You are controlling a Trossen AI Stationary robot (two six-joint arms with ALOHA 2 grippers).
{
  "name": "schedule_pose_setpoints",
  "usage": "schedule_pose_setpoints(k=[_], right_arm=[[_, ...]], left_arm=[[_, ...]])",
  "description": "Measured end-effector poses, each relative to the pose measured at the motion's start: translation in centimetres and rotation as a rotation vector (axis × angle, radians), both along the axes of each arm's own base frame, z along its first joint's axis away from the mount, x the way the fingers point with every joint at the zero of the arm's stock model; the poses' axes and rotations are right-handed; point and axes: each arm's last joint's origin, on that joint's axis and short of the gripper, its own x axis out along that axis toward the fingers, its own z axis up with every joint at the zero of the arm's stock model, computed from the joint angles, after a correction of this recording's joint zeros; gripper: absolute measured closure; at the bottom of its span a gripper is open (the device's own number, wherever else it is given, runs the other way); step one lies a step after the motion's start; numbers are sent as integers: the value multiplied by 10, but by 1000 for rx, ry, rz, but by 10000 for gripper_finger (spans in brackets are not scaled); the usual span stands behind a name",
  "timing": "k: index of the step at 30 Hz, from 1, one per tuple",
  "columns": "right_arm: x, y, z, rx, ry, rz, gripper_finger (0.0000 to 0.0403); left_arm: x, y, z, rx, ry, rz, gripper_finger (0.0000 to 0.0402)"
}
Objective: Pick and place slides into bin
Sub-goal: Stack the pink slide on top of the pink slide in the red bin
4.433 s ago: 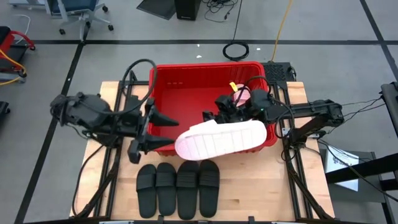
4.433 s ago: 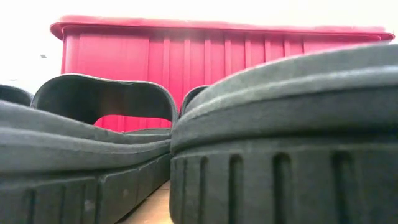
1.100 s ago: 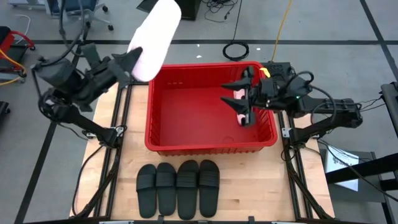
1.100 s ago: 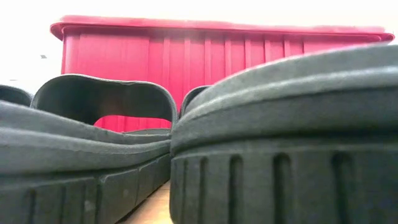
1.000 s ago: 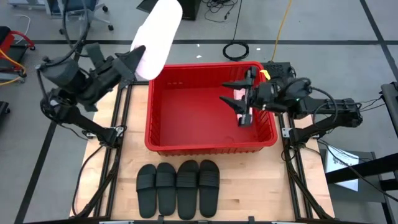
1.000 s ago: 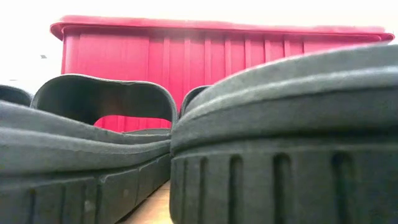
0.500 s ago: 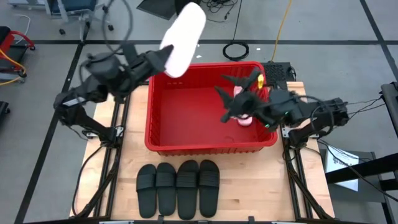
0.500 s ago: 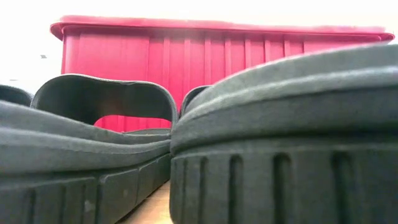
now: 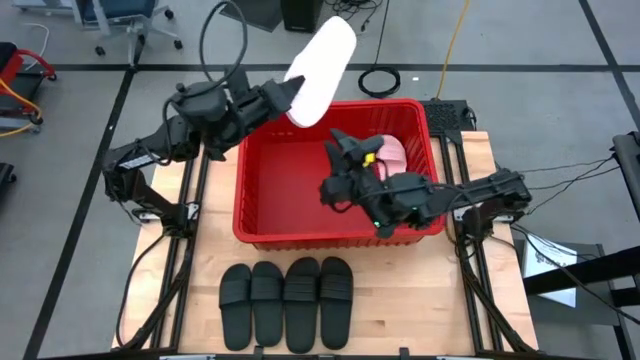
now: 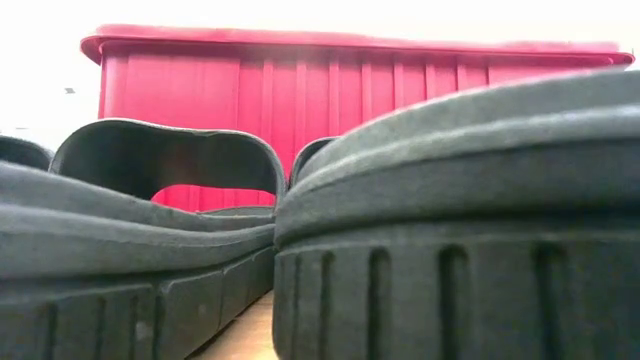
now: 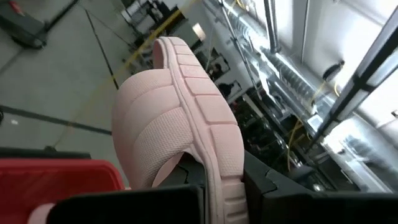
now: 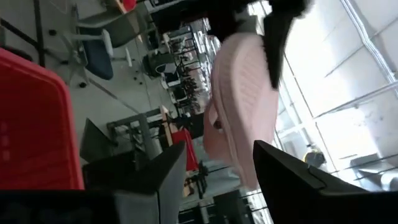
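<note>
Nearest to the camera side of the bench (image 9: 400, 300), four black slides (image 9: 286, 302) lie in a row, soles down, well apart from both tools and not touched by them. In the low view these black slides fill the front, with the red bin (image 9: 262, 226) standing just behind them.

Farther in, the right tool (image 9: 338, 165) hangs over the middle of the bin. Its fingers stand partly apart and we see nothing between them. Just beside it, toward the right far corner of the bin, one pale pink slide (image 9: 390, 152) already lies inside.

Farthest, the left tool (image 9: 283, 98) is closed narrow on one end of the second pink slide (image 9: 322, 58), by the edge of its sole. This slide is held high, and its long axis runs away from the tool, up and outward beyond the far rim of the bin. So the bin opening lies below and nearer than the held slide. We judge that the left arm must hold it up for the right tool to grip before it lets go.
</note>
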Motion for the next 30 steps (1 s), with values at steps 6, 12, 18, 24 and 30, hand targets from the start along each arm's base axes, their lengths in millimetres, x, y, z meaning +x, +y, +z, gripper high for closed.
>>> schedule_pose_setpoints(k=[6, 12, 18, 24, 30], right_arm=[[8, -12, -1, -38, -6, -31, 225], [11, -21, -1, -62, 3, -28, 225], [12, -24, 0, -93, 14, 0, 225], [13, -32, 2, -120, 16, 0, 225], [13, -40, 5, -129, -5, -19, 225]], left_arm=[[9, -1, -4, -25, -12, -57, 368], [8, -1, -3, -31, -25, -72, 368], [8, -1, -3, -35, -31, -67, 367], [9, -1, -3, -44, -38, -68, 367], [12, -2, -4, -52, -49, -96, 366]])
